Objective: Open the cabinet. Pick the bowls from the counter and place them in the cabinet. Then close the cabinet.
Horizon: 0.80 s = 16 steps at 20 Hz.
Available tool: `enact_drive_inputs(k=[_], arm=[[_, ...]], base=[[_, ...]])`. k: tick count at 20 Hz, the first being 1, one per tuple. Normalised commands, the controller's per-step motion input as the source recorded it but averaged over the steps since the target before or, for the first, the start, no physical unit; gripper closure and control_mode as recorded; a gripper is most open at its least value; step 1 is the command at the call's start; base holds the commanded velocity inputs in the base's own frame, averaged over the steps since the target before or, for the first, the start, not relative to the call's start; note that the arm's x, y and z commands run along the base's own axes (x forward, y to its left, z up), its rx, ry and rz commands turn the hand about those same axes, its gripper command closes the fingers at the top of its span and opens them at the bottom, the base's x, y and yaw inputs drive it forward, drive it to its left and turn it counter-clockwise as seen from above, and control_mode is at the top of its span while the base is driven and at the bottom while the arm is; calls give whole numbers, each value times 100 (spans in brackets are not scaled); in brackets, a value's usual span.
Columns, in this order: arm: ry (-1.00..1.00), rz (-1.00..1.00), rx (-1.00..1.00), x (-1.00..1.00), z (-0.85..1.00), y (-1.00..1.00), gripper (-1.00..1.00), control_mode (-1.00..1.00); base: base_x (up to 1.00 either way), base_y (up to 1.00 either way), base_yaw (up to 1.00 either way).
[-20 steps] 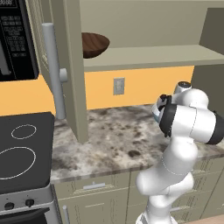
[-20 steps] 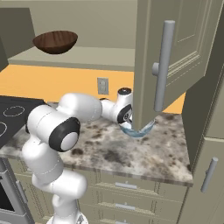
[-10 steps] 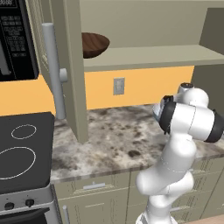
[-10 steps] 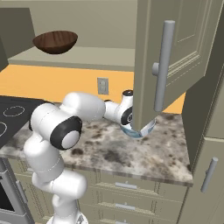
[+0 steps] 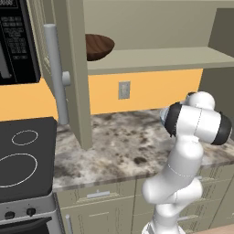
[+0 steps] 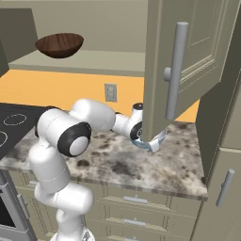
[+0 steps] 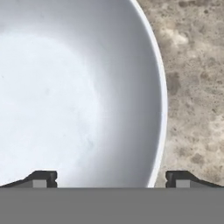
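The cabinet (image 5: 151, 59) stands open, both doors swung out, and the dark-brown bowl (image 5: 98, 45) (image 6: 60, 44) sits on its lowest shelf at the left. On the counter (image 6: 141, 167), the white and light-blue bowl (image 6: 154, 141) rests under the right cabinet door (image 6: 188, 61). My gripper (image 7: 112, 179) hangs close over this bowl (image 7: 65, 96) with its jaws open. The bowl's right rim runs between my two fingertips (image 7: 41, 179), which touch nothing that I can see. In the right base view the door hides my fingers.
The left cabinet door (image 5: 77, 68) with its long handle (image 5: 55, 73) juts out over the counter (image 5: 123, 146). A black stove top (image 5: 23, 160) lies to the left, under a microwave (image 5: 16, 41). A tall cabinet (image 6: 221, 155) bounds the counter on the right.
My hand has come down closer over the white and light-blue bowl. The jaws have stayed open. Neither bowl has moved.
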Motion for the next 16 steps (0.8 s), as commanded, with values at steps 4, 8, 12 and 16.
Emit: enact_drive_inputs(k=[4,8,12,16], arm=[[2,0,0,3,-8,0,100,-100],[0,0,0,-3,0,0,100,-100],[-7,0,0,-24,1,0,100,-100],[-7,0,0,-11,11,4,100,-100]], base=[[0,0,0],[0,0,0],[0,0,0],[0,0,0]])
